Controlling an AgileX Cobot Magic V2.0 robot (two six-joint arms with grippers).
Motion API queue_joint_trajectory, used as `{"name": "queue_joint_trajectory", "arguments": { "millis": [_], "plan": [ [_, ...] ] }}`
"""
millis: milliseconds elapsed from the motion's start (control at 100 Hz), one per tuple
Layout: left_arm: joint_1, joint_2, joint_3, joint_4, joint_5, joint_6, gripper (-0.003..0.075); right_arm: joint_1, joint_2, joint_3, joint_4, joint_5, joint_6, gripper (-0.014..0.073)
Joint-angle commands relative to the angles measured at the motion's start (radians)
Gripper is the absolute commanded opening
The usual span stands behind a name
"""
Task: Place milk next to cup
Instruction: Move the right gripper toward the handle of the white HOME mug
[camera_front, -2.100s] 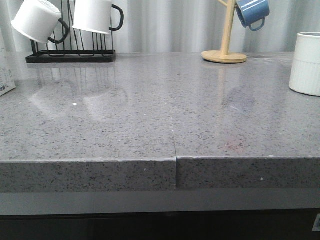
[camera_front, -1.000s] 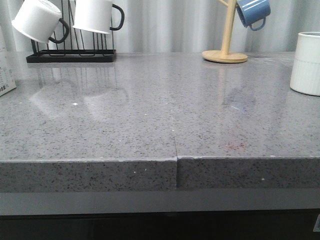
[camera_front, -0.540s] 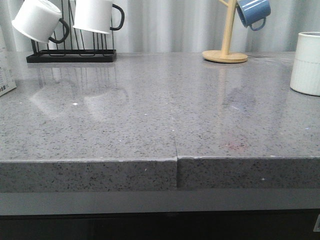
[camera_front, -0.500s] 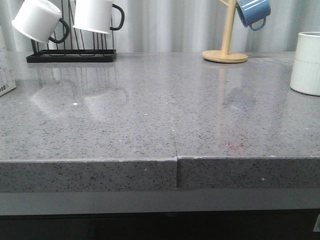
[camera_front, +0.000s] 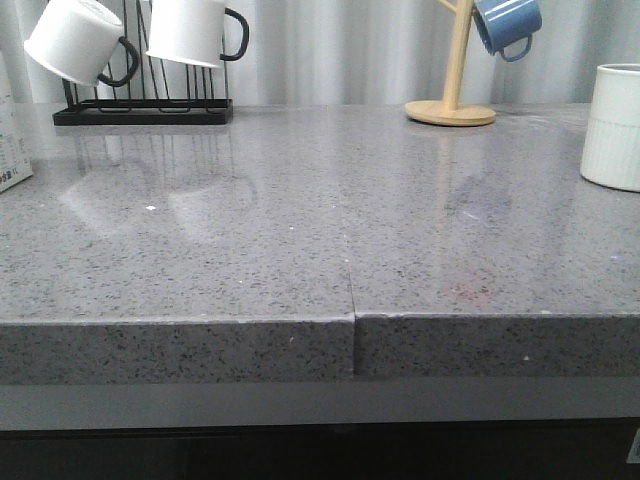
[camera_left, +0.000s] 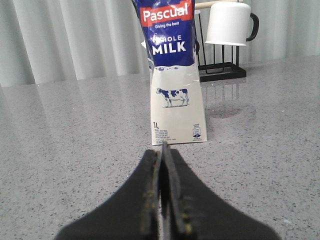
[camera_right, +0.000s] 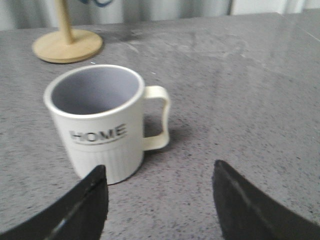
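Milk (camera_left: 174, 75) stands ungrasped at your worktop's (camera_front: 300, 240) left edge, cup (camera_right: 100, 122) far right; left hand (camera_left: 162, 165) pressed together, right hand (camera_right: 157, 200) spread.

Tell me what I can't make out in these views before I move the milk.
- Front view: milk and cup are cut off by the frame edges; neither arm shows.
- Left wrist view: the carton's top is cropped; small print is too small to read; left gripper shut.
- Right wrist view: blurred; right gripper open, fingers cropped behind the tips.
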Motion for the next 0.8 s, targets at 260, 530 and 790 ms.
{"name": "queue_joint_trajectory", "arguments": {
  "millis": [260, 530, 790],
  "plan": [
    [-0.001, -0.032, 0.051, -0.008, -0.087, -0.001, -0.0020, -0.035, 0.238, -0.048, -0.049, -0.322, 0.000, 0.0465],
    [-0.001, -0.032, 0.051, -0.008, -0.087, -0.001, -0.0020, -0.071, 0.369, -0.048, -0.052, -0.500, 0.001, 0.0465],
    [-0.001, -0.032, 0.051, -0.008, -0.087, -0.001, -0.0020, -0.097, 0.417, -0.061, -0.098, -0.561, 0.023, 0.0465]
  ]
}}
